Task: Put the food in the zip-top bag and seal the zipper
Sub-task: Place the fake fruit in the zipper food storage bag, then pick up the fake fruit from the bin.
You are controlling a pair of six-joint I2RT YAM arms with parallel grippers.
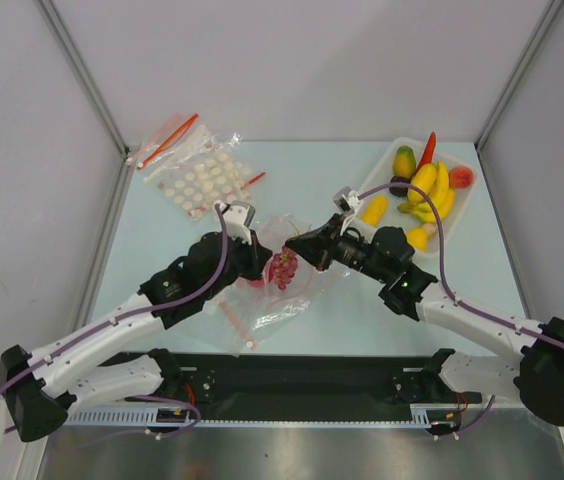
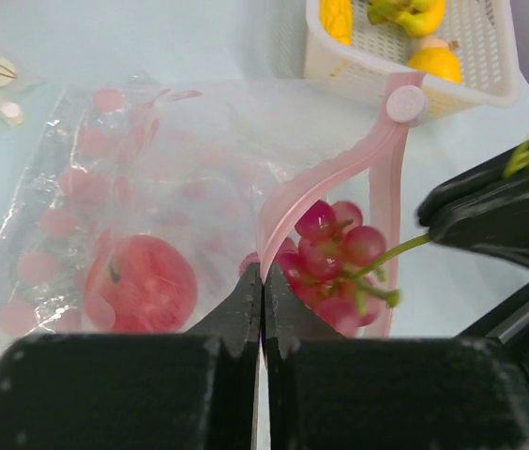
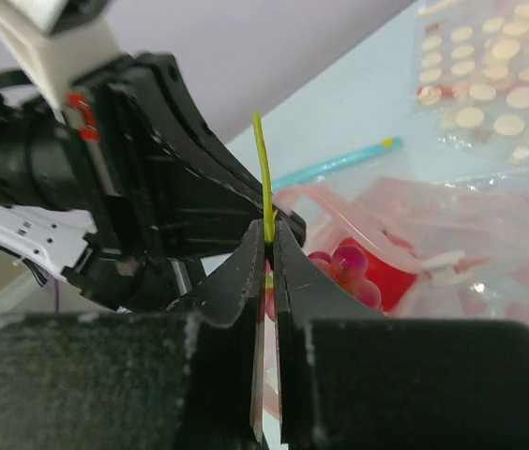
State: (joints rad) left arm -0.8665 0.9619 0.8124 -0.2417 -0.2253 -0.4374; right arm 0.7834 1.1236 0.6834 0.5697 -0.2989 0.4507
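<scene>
The zip-top bag (image 1: 274,300) lies crinkled at the table's middle, and a red apple (image 2: 143,283) rests inside it. My left gripper (image 2: 263,272) is shut on the zipper (image 2: 325,173), the pink strip at the bag's mouth, holding it up in an arch. My right gripper (image 3: 266,230) is shut on the green stem of a bunch of dark red grapes (image 3: 347,265). The grapes (image 2: 332,253) hang at the raised mouth, just right of my left fingertips. In the top view the left gripper (image 1: 258,262) and right gripper (image 1: 295,247) face each other across the grapes (image 1: 282,268).
A white basket (image 1: 469,200) at the back right holds bananas (image 1: 430,190), a red chili (image 1: 427,148), a mango (image 1: 404,160) and other food. A clear bag with white dots (image 1: 202,175) lies at the back left. A teal stick (image 3: 335,164) lies beyond the bag.
</scene>
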